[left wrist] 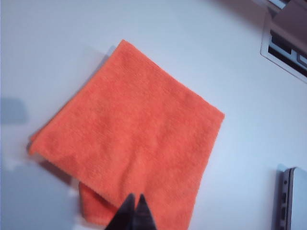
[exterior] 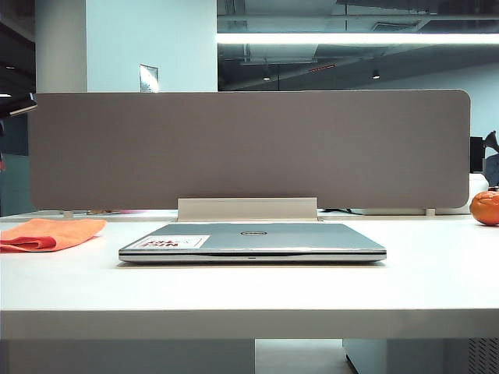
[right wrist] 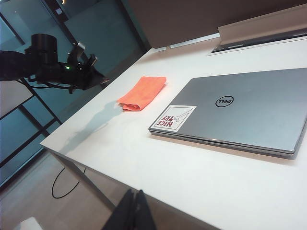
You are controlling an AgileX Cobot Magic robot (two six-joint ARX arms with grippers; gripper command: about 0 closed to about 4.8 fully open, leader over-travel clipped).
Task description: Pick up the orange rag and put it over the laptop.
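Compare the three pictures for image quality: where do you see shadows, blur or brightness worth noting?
Exterior view: a bright ceiling strip light glares above the grey divider; the laptop is sharp. Left wrist view: soft and washed out, the orange rag casting a shadow along its edge, the shut left end effector dark and blurred. Right wrist view: the left arm throws a long shadow across the table.

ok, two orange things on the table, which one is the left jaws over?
The flat folded orange rag left of the laptop; the shut left jaws hang above its edge. The round orange ball sits at the far right.
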